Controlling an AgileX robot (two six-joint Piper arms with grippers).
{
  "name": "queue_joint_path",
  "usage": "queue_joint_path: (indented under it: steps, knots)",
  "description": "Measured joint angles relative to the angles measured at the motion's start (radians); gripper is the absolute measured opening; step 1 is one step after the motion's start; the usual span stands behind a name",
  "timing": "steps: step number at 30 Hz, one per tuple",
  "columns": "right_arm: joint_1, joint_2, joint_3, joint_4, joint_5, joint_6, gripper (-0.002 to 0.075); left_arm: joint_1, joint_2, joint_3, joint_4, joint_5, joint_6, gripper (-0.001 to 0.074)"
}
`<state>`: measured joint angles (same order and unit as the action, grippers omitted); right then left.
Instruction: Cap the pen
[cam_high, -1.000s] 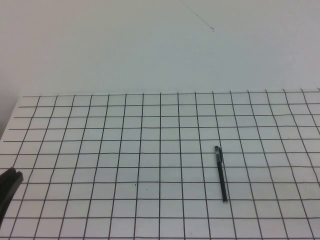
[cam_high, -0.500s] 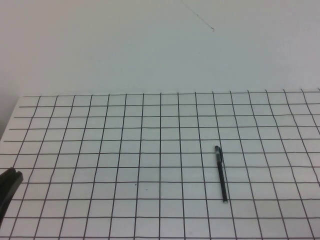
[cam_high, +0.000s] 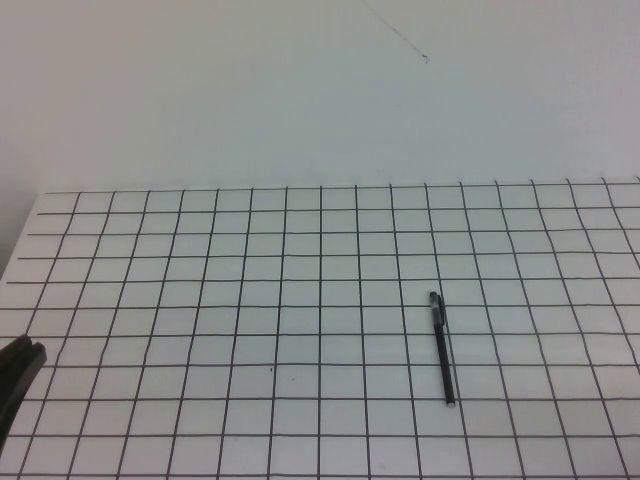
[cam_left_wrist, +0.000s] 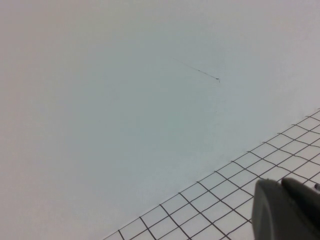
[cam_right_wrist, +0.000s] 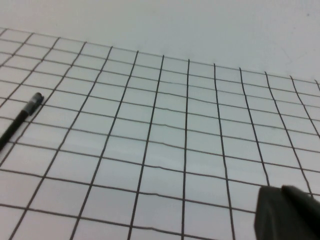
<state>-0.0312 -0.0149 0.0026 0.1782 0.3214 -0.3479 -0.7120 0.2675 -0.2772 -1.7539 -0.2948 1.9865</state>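
Observation:
The thin black pen (cam_high: 442, 347) lies flat on the gridded table, right of centre, about three squares long. Its far end is thicker, with a small grey patch. No separate cap shows anywhere. The pen also shows in the right wrist view (cam_right_wrist: 20, 121), far from my right gripper (cam_right_wrist: 281, 190), which is shut, empty and out of the high view. My left gripper (cam_high: 22, 370) sits at the table's near left edge, far from the pen. It is shut and empty, and it also shows in the left wrist view (cam_left_wrist: 281, 184).
The white table with its black grid (cam_high: 300, 300) ends at a plain pale wall behind. The wall has a thin dark scratch (cam_high: 400, 35). The table's left edge runs close to my left gripper.

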Motion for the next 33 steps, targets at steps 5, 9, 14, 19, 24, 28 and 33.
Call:
queue_joint_path:
  steps: [5, 9, 14, 19, 24, 28, 33]
  knots:
    - [0.0, 0.0, 0.0, -0.062, -0.002, 0.074, 0.0001, 0.0, 0.0, 0.0, 0.0, 0.0, 0.0, -0.0001]
    - [0.0, 0.0, 0.0, -0.146, 0.004, 0.169, 0.0001, 0.0, 0.0, 0.0, 0.0, 0.0, 0.0, 0.0]
    - [0.0, 0.0, 0.0, -0.147, 0.004, 0.178, 0.0001, 0.0, 0.0, 0.0, 0.0, 0.0, 0.0, 0.0]
    - [0.0, 0.0, 0.0, -0.14, 0.004, 0.178, 0.0001, 0.0, 0.0, 0.0, 0.0, 0.002, 0.0, 0.0]
    - [0.0, 0.0, 0.0, -0.14, 0.006, 0.182, 0.0001, 0.0, 0.0, 0.0, 0.0, 0.002, 0.0, 0.0]
    - [0.0, 0.002, 0.0, -0.14, 0.006, 0.182, 0.0001, 0.0, 0.0, 0.0, 0.0, 0.002, 0.0, 0.0]
    - [0.0, 0.002, 0.0, -0.14, 0.006, 0.182, 0.0001, 0.0, 0.0, 0.0, 0.0, 0.002, 0.0, 0.0]
